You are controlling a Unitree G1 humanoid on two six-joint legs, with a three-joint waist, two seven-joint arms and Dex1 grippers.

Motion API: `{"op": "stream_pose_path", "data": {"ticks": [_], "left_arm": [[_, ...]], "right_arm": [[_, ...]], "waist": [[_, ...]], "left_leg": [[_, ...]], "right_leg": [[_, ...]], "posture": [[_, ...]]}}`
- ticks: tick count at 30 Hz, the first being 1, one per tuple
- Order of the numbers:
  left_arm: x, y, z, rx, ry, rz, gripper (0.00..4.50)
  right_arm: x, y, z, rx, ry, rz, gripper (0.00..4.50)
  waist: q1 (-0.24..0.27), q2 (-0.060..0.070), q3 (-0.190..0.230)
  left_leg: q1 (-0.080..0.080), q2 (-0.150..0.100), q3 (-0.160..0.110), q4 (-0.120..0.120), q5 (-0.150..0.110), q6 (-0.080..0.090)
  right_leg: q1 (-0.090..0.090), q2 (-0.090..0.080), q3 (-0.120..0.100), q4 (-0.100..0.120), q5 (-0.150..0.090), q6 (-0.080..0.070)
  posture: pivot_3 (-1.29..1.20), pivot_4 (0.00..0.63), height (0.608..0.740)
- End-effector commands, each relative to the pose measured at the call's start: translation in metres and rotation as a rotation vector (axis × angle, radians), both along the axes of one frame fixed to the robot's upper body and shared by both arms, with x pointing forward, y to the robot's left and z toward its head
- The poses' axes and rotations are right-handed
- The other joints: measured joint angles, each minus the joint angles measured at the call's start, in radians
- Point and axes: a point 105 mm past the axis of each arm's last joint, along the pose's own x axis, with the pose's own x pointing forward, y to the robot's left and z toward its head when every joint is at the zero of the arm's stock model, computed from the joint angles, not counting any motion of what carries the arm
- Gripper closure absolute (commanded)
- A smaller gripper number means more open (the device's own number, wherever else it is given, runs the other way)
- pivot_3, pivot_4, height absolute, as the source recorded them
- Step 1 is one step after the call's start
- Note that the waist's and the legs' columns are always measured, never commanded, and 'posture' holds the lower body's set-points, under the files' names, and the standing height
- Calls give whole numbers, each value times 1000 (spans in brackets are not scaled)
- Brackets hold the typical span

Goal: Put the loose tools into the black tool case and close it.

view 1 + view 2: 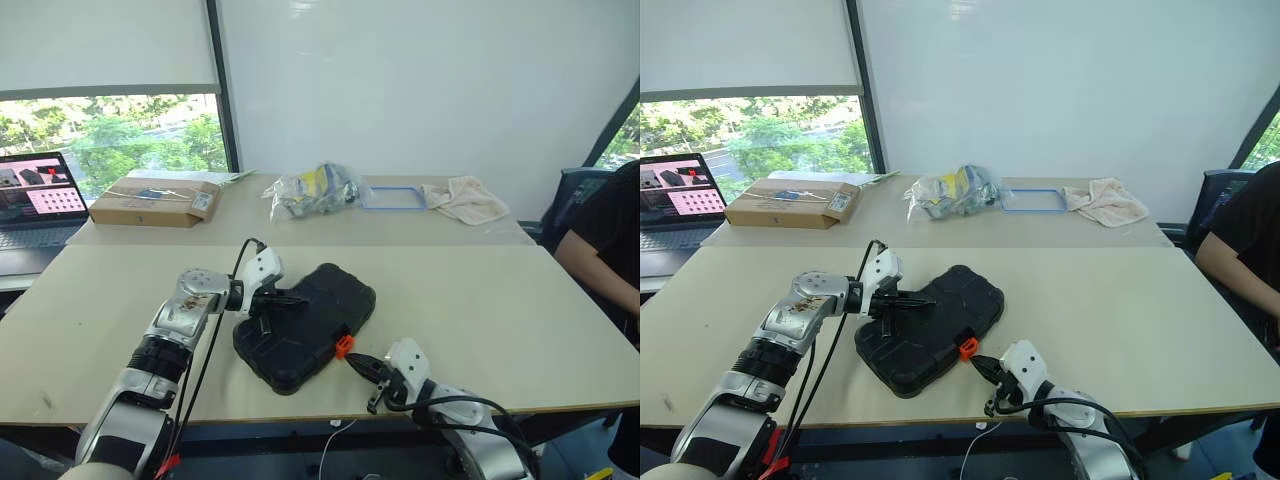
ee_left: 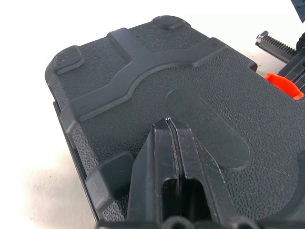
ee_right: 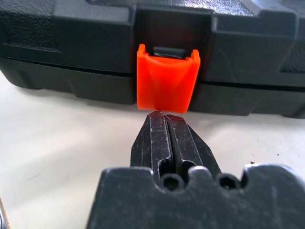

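**A:** Where is your tool case [image 1: 303, 327] now?

**B:** It lies near the front edge of the desk [image 1: 480, 300], a little left of the middle, and the lid is down. You see no loose tools on the desk around it, so I judge they are already inside. What is left is the orange latch [image 3: 167, 85] on the side that faces you.

**A:** And your two grippers?

**B:** Your left gripper [image 2: 174, 143] rests on top of the lid with its fingers clenched together and holding nothing. I think you keep it there to press the lid down and to stop the case from sliding when the other arm pushes. Your right gripper [image 3: 166, 125] is low over the desk, just in front of the latch. Its fingers are also pressed together and empty, and the tips stand right at the lower edge of the orange tab. I cannot tell if they touch it.

**A:** Why closed fingers for this?

**B:** In my opinion closed fingers make one firm point for pushing. The latch looks not yet snapped flat, so you probably need a short push up and toward the case. Take care that the tips do not slip under the tab.
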Motion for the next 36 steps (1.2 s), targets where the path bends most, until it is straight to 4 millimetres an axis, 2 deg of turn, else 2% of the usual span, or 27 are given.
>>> {"op": "stream_pose_path", "data": {"ticks": [1, 19, 31, 36], "left_arm": [[-1, 1, -17, 38, 46, 11, 4500], [-6, 4, -26, 45, 56, 19, 4500], [-10, 2, -31, 41, 70, 14, 4500], [-14, 3, -31, 46, 69, 12, 4500]], "right_arm": [[0, 5, 19, 47, -75, 33, 4482], [-4, -7, 50, 60, -195, 41, 4482], [-10, -6, 60, 63, -208, 69, 4482], [-26, -36, 62, -49, -81, 110, 4482]], "waist": [[2, 1, 0], [5, 3, 1], [9, 4, 1], [16, 8, 0]], "left_leg": [[-2, 0, 0, 0, 0, 0], [-8, 0, 0, 1, 0, 0], [-8, 0, 0, 0, 0, 0], [-11, 0, 0, 0, -1, 2]], "right_leg": [[-2, 0, 0, 1, 0, 0], [-7, 0, 0, 0, 0, -1], [-7, 0, 0, -1, 0, -1], [-7, -1, -1, -4, 0, -2]], "posture": [[0, 150, 740], [0, 150, 740], [0, 150, 740], [0, 150, 740]]}}
